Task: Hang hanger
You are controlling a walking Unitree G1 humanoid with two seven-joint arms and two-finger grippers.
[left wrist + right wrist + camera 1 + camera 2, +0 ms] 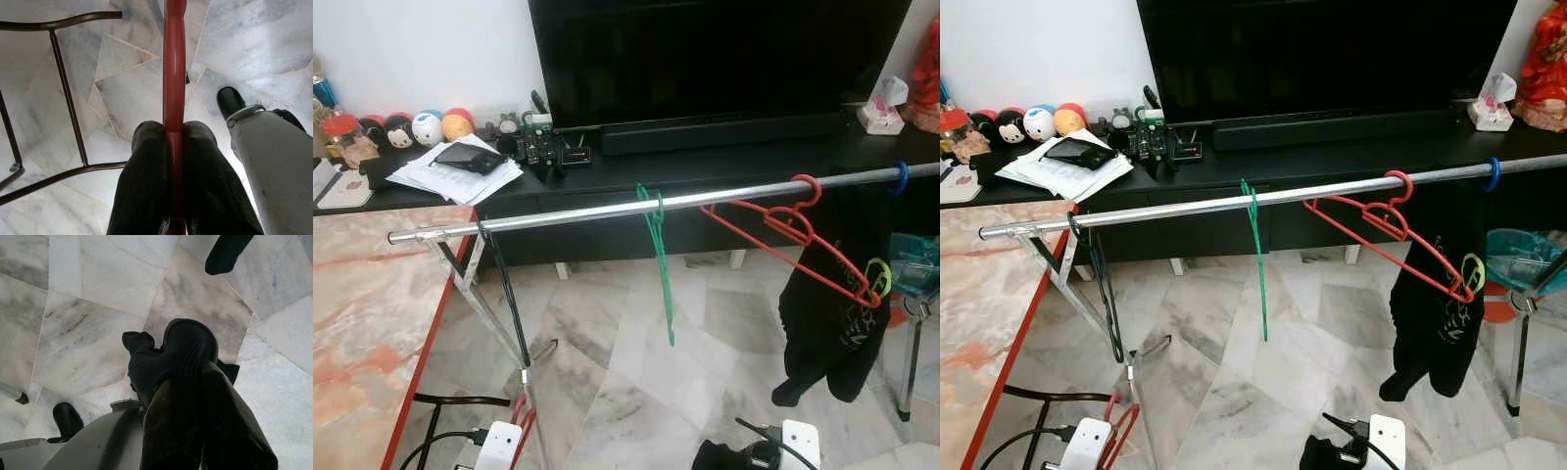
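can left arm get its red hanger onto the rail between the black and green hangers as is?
Probably yes. The left gripper is shut on the red hanger, low near the floor. The rail between the black hanger and green hanger is bare.

Red hanger [174, 73] cut off at both frame edges; rail's [705, 199] right end out of frame.

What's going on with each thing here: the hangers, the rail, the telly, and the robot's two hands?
Red hanger in left hand: gripped between the fingers, not yet on the rail.
Left hand: shut on that hanger.
Right hand: shut on a dark sock.
Rail: level.
Green hanger: hung.
Black hanger: hung.
Red hanger on rail: hung, empty.
TV: off.
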